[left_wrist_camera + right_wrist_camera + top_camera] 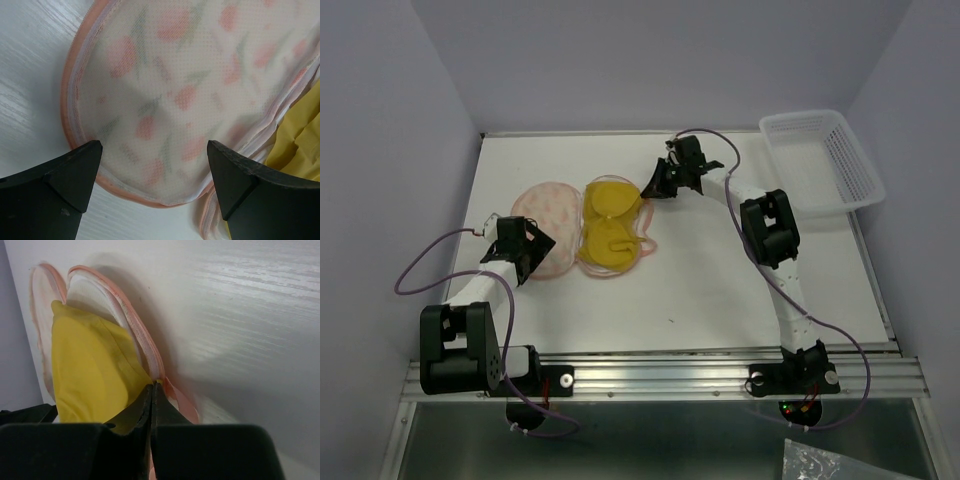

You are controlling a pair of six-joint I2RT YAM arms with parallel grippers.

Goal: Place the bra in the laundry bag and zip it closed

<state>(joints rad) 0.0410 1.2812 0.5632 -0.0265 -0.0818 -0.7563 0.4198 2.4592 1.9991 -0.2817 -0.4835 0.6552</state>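
White laminate with a faint brushed grain makes up the tabletop (pixel 720 290). At its far right corner sits a rectangular basket (pixel 855 165) of white plastic lattice, well apart from the rest. Left of centre the laundry bag (pixel 542 215) lies spread open like a clamshell. It has two oval halves of fine dotted mesh, cream-peach with soft orange-pink print and a pink bound edge. The left half shows only its printed mesh. The right half holds the bra (pixel 608 225), a mustard-yellow piece of soft fabric, smooth, rounded at the cups and creased in the middle, lying within the pink rim.

The left arm bends low from its base, its wrist above the bag's left half. The left claw (pixel 152 150) hangs spread wide over the near end of that half, gripping nothing. The right arm reaches long across the tabletop, elbow raised, wrist dipping to the bag's far right rim. The right claw (pixel 151 390) is pressed together, its tips at the meeting of pink edging and yellow fabric. I cannot tell whether any cloth is caught between them.
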